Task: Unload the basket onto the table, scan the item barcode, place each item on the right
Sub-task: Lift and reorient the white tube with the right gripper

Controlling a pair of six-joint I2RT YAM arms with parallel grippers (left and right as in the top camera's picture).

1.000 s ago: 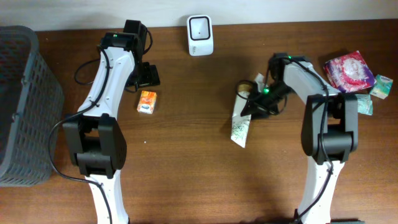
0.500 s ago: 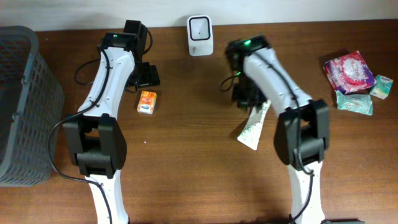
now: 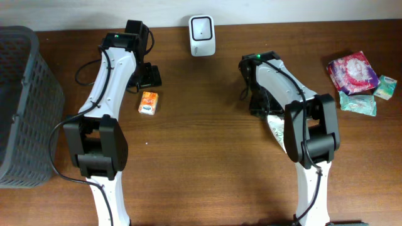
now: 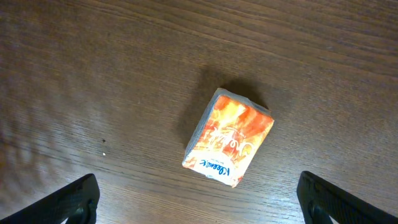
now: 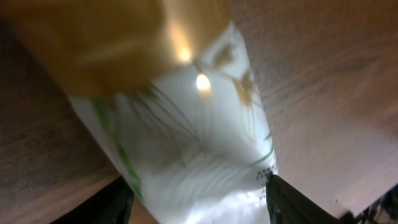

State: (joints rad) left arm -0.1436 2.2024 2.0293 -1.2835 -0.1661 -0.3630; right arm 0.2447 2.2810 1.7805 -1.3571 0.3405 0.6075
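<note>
R gripper straddles the white-green pouch, which lies on the table front-right of the scanner. View's blurred, so can't tell if it's gripping. L gripper is spread wide by the orange pack, holding nothing.

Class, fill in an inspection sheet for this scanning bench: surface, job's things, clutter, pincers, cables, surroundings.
Surface: brown wooden table, no spills seen.
Job's things: white barcode scanner at far edge; white leaf-print pouch with gold cap right of centre; small orange cardboard box lying flat.
Clutter: pink patterned packet and teal packets at right.
Pincers: left pincer open above the orange box; right pincer straddles the pouch, grip unclear.
Cables: black cable looping at left.
Surroundings: dark grey mesh basket at left; pale wall behind.
</note>
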